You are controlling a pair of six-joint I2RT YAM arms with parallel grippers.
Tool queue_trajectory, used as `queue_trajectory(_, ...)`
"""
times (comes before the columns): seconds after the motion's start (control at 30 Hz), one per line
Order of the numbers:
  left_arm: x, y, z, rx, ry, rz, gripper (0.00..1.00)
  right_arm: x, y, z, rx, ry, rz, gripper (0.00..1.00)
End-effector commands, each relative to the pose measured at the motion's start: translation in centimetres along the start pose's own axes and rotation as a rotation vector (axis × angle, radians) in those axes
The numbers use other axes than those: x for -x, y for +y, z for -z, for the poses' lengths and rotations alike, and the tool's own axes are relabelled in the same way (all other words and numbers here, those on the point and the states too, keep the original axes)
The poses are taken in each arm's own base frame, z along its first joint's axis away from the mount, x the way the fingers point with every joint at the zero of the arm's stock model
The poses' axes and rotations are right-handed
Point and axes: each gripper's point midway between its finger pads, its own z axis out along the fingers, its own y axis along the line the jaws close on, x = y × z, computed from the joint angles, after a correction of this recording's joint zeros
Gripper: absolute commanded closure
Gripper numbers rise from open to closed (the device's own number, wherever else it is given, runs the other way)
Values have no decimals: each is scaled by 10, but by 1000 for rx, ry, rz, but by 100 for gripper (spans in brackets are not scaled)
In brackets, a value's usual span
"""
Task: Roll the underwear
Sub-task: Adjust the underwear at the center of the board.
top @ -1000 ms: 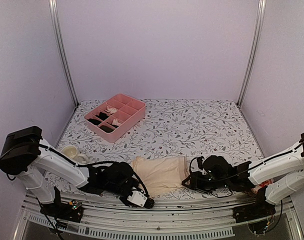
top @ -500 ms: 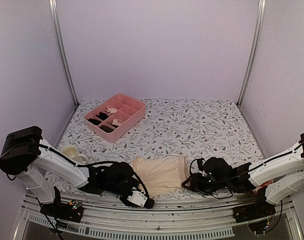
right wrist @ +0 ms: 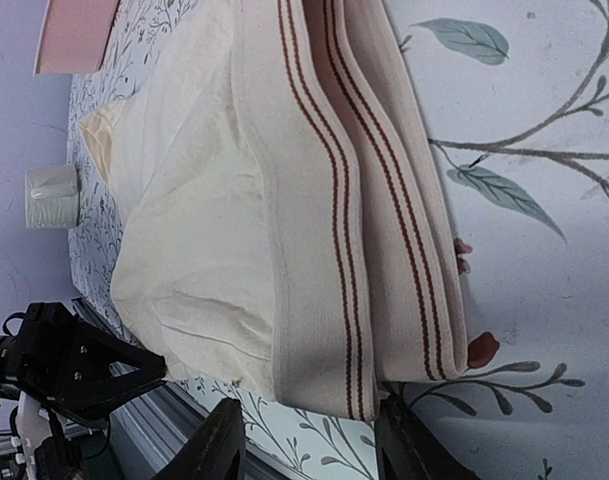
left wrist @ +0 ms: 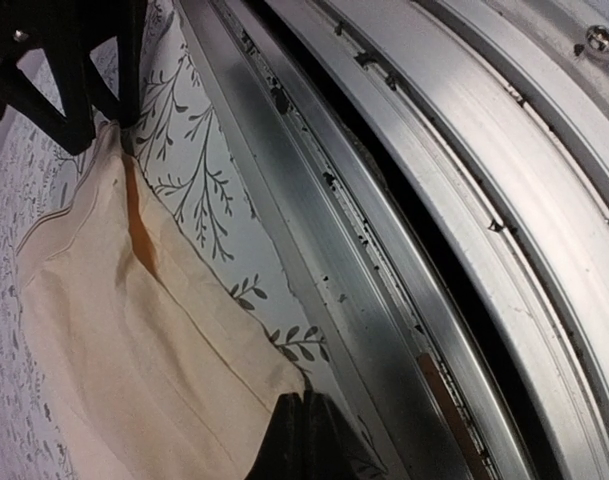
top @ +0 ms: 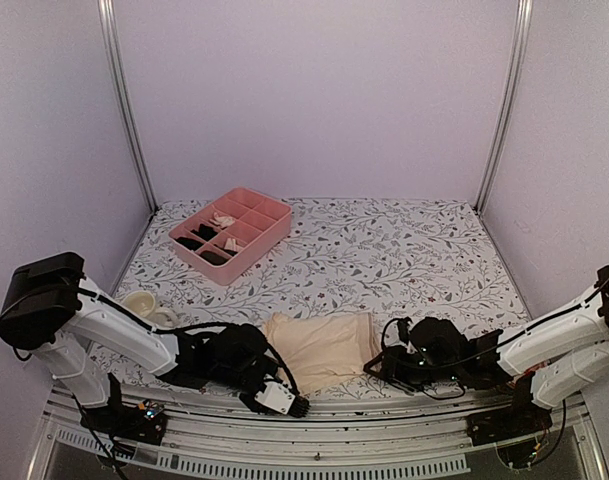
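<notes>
Pale peach-beige thin fabric underwear [top: 319, 348] lies flat at bottom centre of top view, at near edge of floral-print desk [top: 414, 260].
Left gripper [top: 292, 404]: jaws together, clamped on cloth's lower-left corner. Right gripper [right wrist: 309, 440]: jaws apart, either side of striped waistband [right wrist: 336, 200] end, not yet biting. Fabric looks v. light & limp, prob. sags/bunches if lifted by one pt. Best taken at both near corners w/ even tension so roll stays tight.

Peach-beige underwear [right wrist: 234, 200] w/ red stripes
</notes>
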Motion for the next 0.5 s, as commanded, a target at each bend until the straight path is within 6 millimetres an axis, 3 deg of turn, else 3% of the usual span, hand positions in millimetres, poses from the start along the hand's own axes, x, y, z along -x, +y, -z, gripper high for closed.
queue_trajectory(0.0,8,-8,-1,-38,-23,-8,100,-3,-27,-3,-69,-13,-31,56)
queue_trajectory(0.47,6,-13,-1,-62,-18,-13,100,13,-26,4,-47,-101,-47,96)
